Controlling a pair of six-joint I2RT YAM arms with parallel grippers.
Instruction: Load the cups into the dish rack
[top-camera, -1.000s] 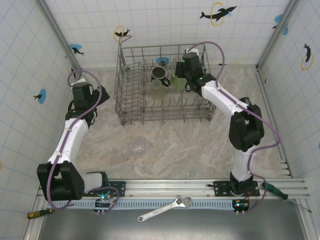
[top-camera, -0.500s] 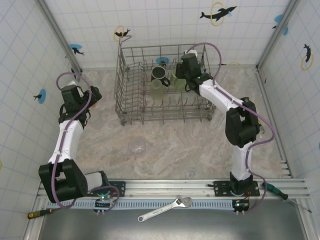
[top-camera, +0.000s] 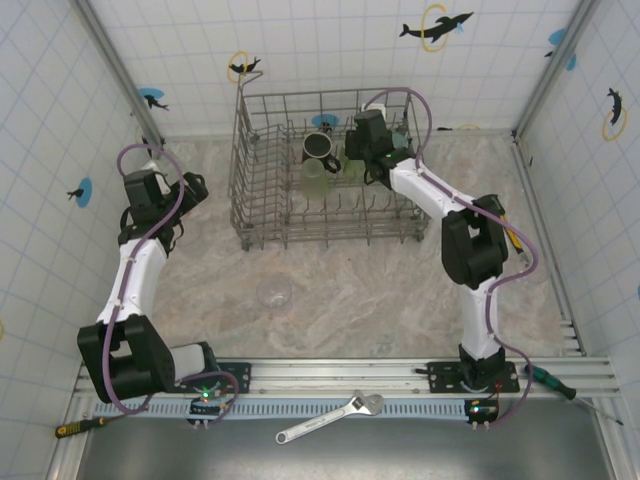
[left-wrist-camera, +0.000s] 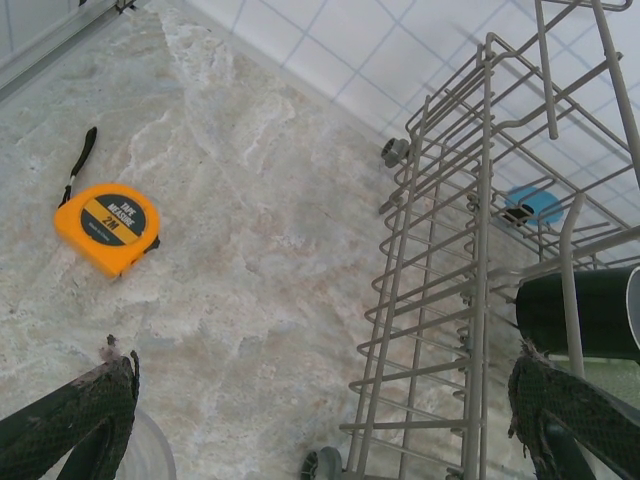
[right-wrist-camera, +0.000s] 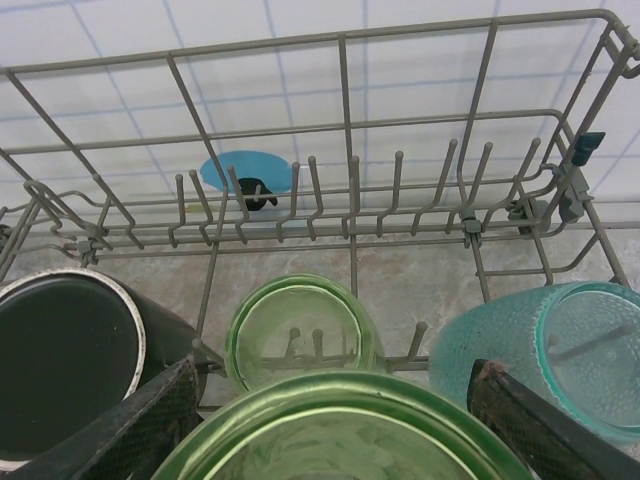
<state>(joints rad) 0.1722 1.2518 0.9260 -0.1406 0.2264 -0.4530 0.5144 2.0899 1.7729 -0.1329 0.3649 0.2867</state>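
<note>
Top cam: high on the near side, looking down over the whole table. Left wrist cam: low, close, facing the dish rack from its left. Right wrist cam: inside the rack, facing its far wall. All three share the rack and black mug.

Robot lab test cell, printed tile walls (dolphin stickers), wrench on rail

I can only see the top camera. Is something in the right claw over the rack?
Observer: Yes, the right wrist view shows a light-green cup between the fingers of the right claw.
Operator: What's in the rack below it?
Observer: A teal cup, beside a second green cup.
Operator: Anything by the left arm?
Observer: An orange tape measure lies on the table before the open left claw.
</note>
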